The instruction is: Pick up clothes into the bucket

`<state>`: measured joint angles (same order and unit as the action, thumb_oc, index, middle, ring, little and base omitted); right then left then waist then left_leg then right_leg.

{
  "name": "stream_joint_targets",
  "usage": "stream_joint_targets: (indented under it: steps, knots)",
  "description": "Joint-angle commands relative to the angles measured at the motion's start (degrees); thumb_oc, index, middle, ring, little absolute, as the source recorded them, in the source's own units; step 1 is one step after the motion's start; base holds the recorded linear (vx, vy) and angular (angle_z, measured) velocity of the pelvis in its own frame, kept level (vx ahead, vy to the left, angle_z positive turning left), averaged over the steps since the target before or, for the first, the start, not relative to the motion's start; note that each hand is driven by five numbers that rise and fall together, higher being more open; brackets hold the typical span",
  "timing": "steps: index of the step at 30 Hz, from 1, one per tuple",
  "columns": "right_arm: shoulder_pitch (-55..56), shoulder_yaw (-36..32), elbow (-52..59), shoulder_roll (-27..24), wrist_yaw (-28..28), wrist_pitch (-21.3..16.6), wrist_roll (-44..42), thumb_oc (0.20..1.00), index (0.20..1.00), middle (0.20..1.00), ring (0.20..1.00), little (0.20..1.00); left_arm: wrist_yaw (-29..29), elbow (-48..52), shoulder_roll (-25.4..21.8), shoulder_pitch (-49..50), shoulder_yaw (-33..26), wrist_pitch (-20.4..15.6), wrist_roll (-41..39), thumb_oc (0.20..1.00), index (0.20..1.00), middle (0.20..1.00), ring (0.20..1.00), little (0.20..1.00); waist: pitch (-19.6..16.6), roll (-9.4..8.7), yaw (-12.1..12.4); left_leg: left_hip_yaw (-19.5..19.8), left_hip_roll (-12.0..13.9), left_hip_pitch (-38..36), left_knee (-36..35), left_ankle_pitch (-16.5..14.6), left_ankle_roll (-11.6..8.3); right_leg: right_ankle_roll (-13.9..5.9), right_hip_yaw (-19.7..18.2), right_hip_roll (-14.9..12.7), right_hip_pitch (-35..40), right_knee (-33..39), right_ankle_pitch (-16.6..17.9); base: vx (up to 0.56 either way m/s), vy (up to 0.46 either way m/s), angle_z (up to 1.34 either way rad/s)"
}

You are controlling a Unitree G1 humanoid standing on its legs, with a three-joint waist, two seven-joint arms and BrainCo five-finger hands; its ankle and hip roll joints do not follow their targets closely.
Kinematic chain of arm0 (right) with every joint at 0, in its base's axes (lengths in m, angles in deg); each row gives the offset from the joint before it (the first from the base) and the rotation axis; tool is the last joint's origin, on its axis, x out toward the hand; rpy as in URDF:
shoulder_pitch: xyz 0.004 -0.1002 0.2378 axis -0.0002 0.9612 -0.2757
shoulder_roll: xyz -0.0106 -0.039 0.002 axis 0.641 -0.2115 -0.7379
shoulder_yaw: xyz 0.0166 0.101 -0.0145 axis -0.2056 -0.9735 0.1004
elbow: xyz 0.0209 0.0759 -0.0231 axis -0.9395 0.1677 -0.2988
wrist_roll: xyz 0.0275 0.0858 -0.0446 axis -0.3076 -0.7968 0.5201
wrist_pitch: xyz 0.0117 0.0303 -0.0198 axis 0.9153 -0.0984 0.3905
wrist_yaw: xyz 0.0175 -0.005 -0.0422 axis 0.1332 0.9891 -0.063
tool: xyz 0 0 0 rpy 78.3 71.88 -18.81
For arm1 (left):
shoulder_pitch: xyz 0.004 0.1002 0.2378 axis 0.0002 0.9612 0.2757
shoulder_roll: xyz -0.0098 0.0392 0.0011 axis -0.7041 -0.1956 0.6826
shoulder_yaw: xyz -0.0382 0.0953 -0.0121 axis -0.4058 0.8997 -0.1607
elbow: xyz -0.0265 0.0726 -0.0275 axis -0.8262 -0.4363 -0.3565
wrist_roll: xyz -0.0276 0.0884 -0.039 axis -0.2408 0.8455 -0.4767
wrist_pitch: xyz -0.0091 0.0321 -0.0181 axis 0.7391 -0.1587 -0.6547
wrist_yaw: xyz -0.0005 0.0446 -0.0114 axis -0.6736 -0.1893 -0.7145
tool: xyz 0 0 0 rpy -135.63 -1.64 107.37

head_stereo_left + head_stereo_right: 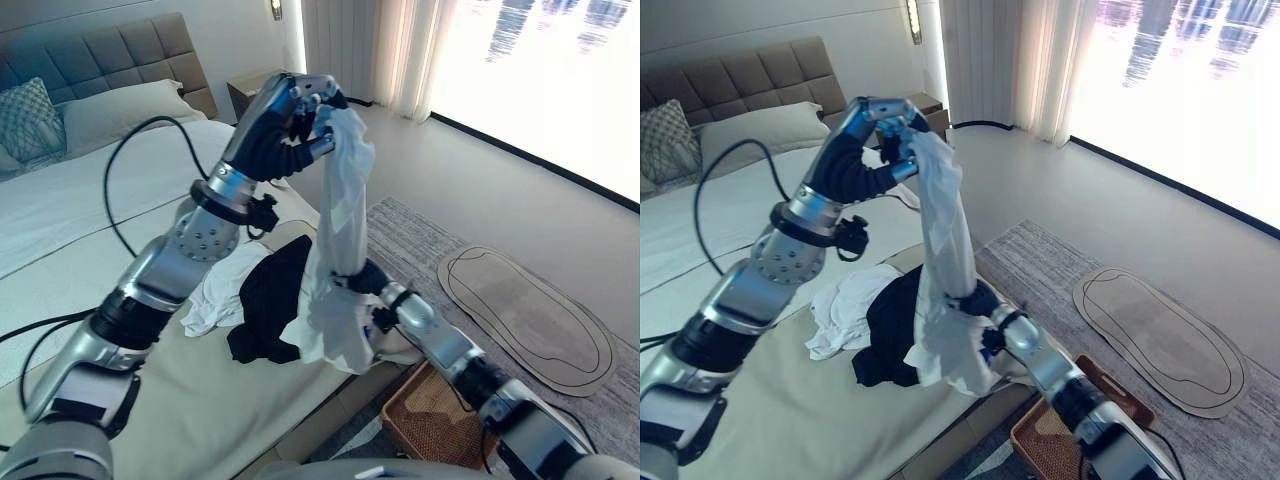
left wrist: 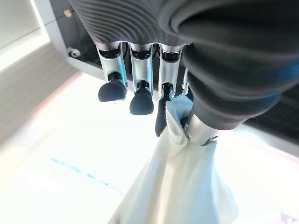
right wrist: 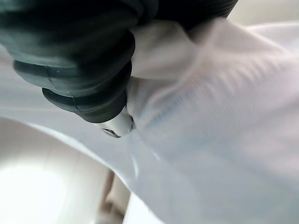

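My left hand (image 1: 285, 120) is raised high above the bed's edge, shut on the top of a long white garment (image 1: 345, 200). In the left wrist view the cloth (image 2: 182, 186) is pinched between a finger and the thumb and hangs down. The garment's lower end bunches around my right hand (image 1: 367, 280), which reaches in at the bed's edge and is closing on the white cloth (image 3: 224, 102). A black garment (image 1: 270, 300) and a crumpled white one (image 1: 222, 290) lie on the bed beside it. The wicker basket (image 1: 430, 420) stands on the floor below my right arm.
The bed (image 1: 90, 200) with its pillows (image 1: 110, 110) spreads to the left, and a nightstand (image 1: 250, 92) stands behind it. A grey rug (image 1: 420, 240) and an oval mat (image 1: 530, 315) lie on the floor to the right. Curtains and a bright window close the far side.
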<state>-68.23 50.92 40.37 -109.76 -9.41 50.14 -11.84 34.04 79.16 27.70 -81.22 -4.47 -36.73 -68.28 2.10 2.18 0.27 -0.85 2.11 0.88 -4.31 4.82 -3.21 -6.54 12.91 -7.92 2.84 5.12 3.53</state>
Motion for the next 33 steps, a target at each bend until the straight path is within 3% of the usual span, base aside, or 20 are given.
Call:
stream_joint_targets:
  steps: [1,4,7,14,15,17,21,27,33]
  knots:
    - [2.62,0.03,-2.81,-1.45,1.17,0.29,1.16,0.200,0.200,0.200,0.200,0.200,7.14,-1.66,0.90,-8.27,-12.22,-2.53,-2.39,0.200,0.200,0.200,0.200,0.200,-1.35,-3.07,-0.27,-1.91,1.02,-0.52,4.24,-5.04,-0.07,-4.10,1.94,-4.84,0.31,-2.25,0.42,0.00,0.000,0.00]
    - [8.48,-7.69,-1.97,-3.07,2.93,-0.97,-2.15,0.200,0.200,0.200,0.200,0.200,8.86,-3.18,-1.98,-3.00,-17.44,-2.82,-2.11,0.200,0.200,0.200,0.200,0.200,-1.17,-3.27,-0.87,-2.06,1.02,-0.58,4.21,-5.07,-0.06,-4.14,1.77,-4.67,0.17,-2.26,0.43,0.00,-0.003,-0.01]
    - [12.07,-14.30,0.20,-3.52,4.86,-2.58,-4.99,0.200,0.200,0.200,0.200,0.200,9.56,-4.55,-1.09,4.18,-22.06,-2.89,-2.17,0.200,0.200,0.200,0.200,0.200,-1.00,-3.35,-1.38,-2.27,1.13,-0.70,4.13,-5.14,-0.09,-4.08,1.33,-4.58,0.00,-2.22,0.40,0.00,-0.003,-0.04]
    - [16.01,-26.91,7.82,-4.48,10.56,-5.44,-6.98,0.200,0.200,0.200,0.200,0.200,8.26,-9.96,9.38,21.63,-27.12,-3.30,-4.21,0.200,0.200,0.200,0.200,0.200,-0.61,-3.65,-2.80,-3.29,1.44,-0.92,4.22,-5.53,0.10,-3.80,0.06,-4.34,-0.68,-2.35,0.36,0.01,0.001,-0.08]
    - [16.33,-28.30,9.22,-4.50,11.29,-5.63,-6.85,0.200,0.200,0.200,0.200,0.200,7.38,-10.90,10.82,23.60,-26.52,-3.07,-4.41,0.564,0.564,0.564,0.564,0.564,-0.55,-3.63,-2.91,-3.39,1.48,-0.91,4.27,-5.60,0.14,-3.75,-0.16,-4.28,-0.78,-2.39,0.34,0.00,0.000,-0.16]
    - [16.35,-31.25,10.85,-4.88,12.94,-6.10,-6.65,0.200,0.200,0.200,0.200,0.200,3.96,-13.70,13.67,27.42,-24.28,-2.43,-6.13,1.000,1.000,1.000,1.000,1.000,-0.13,-3.84,-3.38,-3.49,1.48,-0.65,4.51,-5.66,0.30,-3.62,-0.63,-4.22,-1.19,-2.61,0.37,0.00,0.000,-0.10]
    - [15.61,-34.98,12.10,-4.86,14.79,-6.75,-7.31,0.200,0.200,0.200,0.200,0.200,-4.51,-18.35,16.73,32.85,-19.77,-1.63,-13.03,1.000,1.000,1.000,1.000,1.000,0.60,-3.85,-3.74,-3.79,1.46,-0.03,5.11,-5.83,0.57,-3.58,-1.22,-4.13,-2.03,-2.92,0.48,0.00,0.000,-0.01]
    - [15.12,-38.35,12.36,-5.00,16.74,-8.24,-8.55,0.200,0.200,0.200,0.200,0.200,-11.98,-26.37,22.21,40.02,-17.15,-1.10,-25.31,1.000,1.000,1.000,1.000,1.000,1.73,-4.18,-3.75,-4.50,1.42,1.41,6.53,-6.35,1.02,-3.53,-2.62,-4.08,-3.62,-3.38,0.68,0.00,-0.008,-0.17]
    - [14.71,-41.73,9.28,-4.26,20.56,-9.40,-10.31,0.200,0.200,0.200,0.200,0.200,-14.10,-28.98,24.50,45.42,-19.15,-1.09,-31.48,1.000,1.000,1.000,1.000,1.000,4.63,-3.85,-3.39,-4.77,1.18,4.41,9.15,-6.91,1.24,-3.51,-3.49,-4.44,-6.26,-5.00,0.66,-0.04,-0.008,-0.08]
